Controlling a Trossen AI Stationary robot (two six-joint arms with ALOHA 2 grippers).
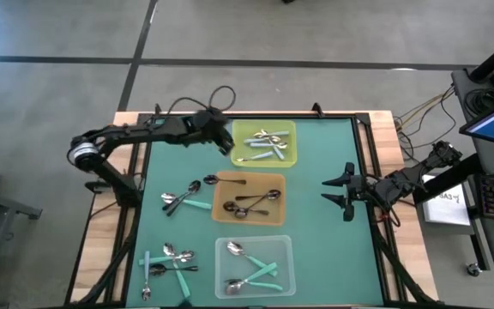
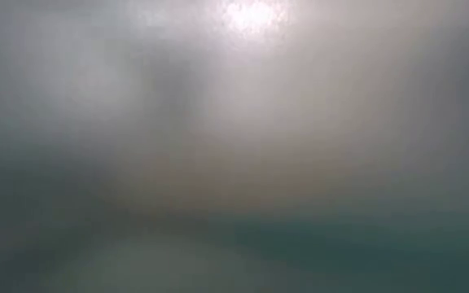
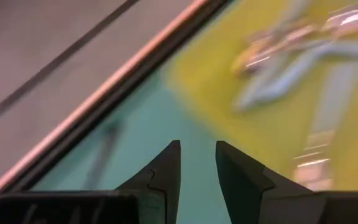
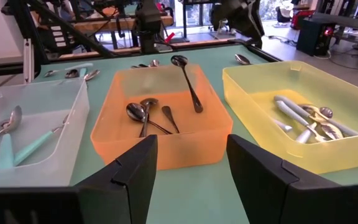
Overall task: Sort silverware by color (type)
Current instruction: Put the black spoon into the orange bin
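Observation:
The silverware is small spoons: silver, teal-handled and dark. Some lie in the yellow tray (image 1: pixel 290 129) at the far side, dark ones in the orange tray (image 1: pixel 225 206), and teal and silver ones in the clear tray (image 1: pixel 281 245). Two loose groups (image 1: pixel 183 199) (image 1: pixel 165 260) lie on the green mat at the left. My left gripper (image 1: pixel 228 142) (image 3: pixel 197 165) hovers over the mat at the yellow tray's (image 3: pixel 278 124) left edge, open with nothing between its fingers. My right gripper (image 1: pixel 333 190) (image 4: pixel 191 168) waits open at the right, facing the trays.
One dark spoon (image 4: pixel 188 81) leans on the orange tray's (image 4: pixel 160 146) left rim. The table's black frame rail (image 3: pixel 135 68) runs close past my left gripper. Bare mat lies between the trays and my right gripper. The low view shows only blur.

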